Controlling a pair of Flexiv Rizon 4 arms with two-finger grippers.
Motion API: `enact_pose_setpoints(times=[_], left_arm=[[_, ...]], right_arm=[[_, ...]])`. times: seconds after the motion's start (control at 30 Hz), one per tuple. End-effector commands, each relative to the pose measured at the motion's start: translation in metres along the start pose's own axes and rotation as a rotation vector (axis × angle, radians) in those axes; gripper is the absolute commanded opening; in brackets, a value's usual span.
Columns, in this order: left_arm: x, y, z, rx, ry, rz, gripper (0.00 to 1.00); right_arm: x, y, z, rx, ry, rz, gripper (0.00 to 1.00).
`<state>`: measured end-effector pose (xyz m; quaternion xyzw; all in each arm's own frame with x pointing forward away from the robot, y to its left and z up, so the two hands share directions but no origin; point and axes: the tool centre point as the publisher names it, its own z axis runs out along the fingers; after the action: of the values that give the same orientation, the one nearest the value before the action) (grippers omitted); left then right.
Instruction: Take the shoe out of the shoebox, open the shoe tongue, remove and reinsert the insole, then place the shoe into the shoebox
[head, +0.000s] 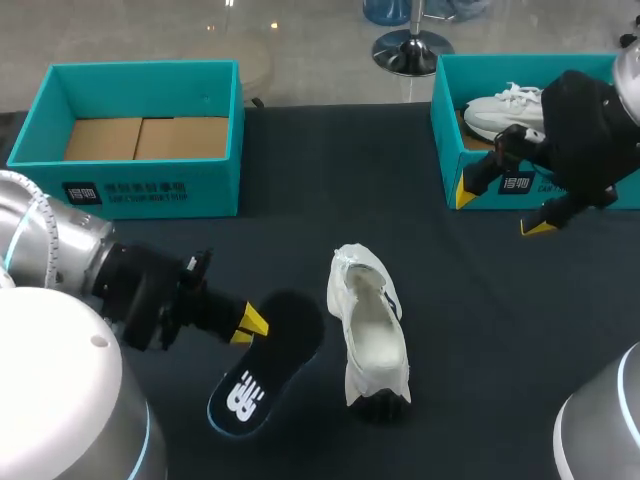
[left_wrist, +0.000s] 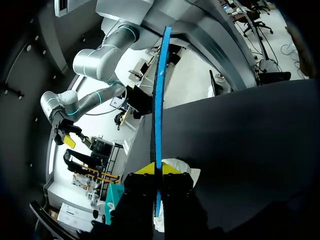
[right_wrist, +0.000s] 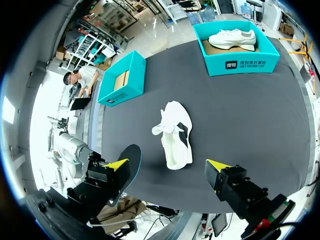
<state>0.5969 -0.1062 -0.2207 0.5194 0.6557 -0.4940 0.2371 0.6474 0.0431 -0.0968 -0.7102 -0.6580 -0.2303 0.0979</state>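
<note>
We take the white shoe (head: 368, 335) as our marker. It lies on the black table cloth (head: 450, 330) with its mouth gaping upward, a soft, crumpled upper over a pale moulded sole. Just beside it, on our left arm's side, the black insole (head: 262, 375) is pinched by one long edge between the pressed-together tips of our left gripper (left_wrist: 159, 169). We cannot tell whether the insole touches the cloth. It is a thin, flat leaf with a blue rim and a white logo. We judge it light and floppy, apt to buckle if shoved end-on, so a hold near the middle should feed it in more truly. The shoe looks light and yielding, and we would steady it by the firmer heel or sole, not the collapsing upper. Our right gripper (head: 500, 212) hangs well away from the shoe with its fingers spread wide and nothing between them, before the shoebox (head: 520, 60) that holds a second shoe (head: 500, 110). The empty teal shoebox (head: 140, 170), cardboard-floored, stands well beyond the shoe on the other side.
</note>
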Motion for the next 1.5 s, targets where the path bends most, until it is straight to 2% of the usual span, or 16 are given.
enact_pose_setpoints(times=[0.03,0.2,0.47,1.07,1.33,1.5], left_arm=[[0.005,-0.011,0.009,-0.012,-0.009,-0.002,0.00],[0.000,-0.016,0.021,0.008,-0.010,0.000,0.00],[0.000,-0.012,0.035,0.021,0.020,-0.021,0.00],[0.000,-0.012,0.035,0.021,0.020,-0.021,0.00],[0.010,-0.001,0.058,0.042,0.017,-0.106,0.00],[0.005,0.003,0.074,0.044,0.017,-0.120,0.00]], right_arm=[[0.002,0.004,0.002,0.007,-0.004,0.001,1.00],[0.002,0.004,0.002,0.007,-0.004,0.001,1.00],[0.002,0.004,0.002,0.007,-0.004,0.001,1.00],[0.002,0.004,0.002,0.007,-0.004,0.001,1.00],[0.002,0.004,0.002,0.007,-0.004,0.001,1.00],[0.002,0.004,0.002,0.007,-0.004,0.001,1.00]])
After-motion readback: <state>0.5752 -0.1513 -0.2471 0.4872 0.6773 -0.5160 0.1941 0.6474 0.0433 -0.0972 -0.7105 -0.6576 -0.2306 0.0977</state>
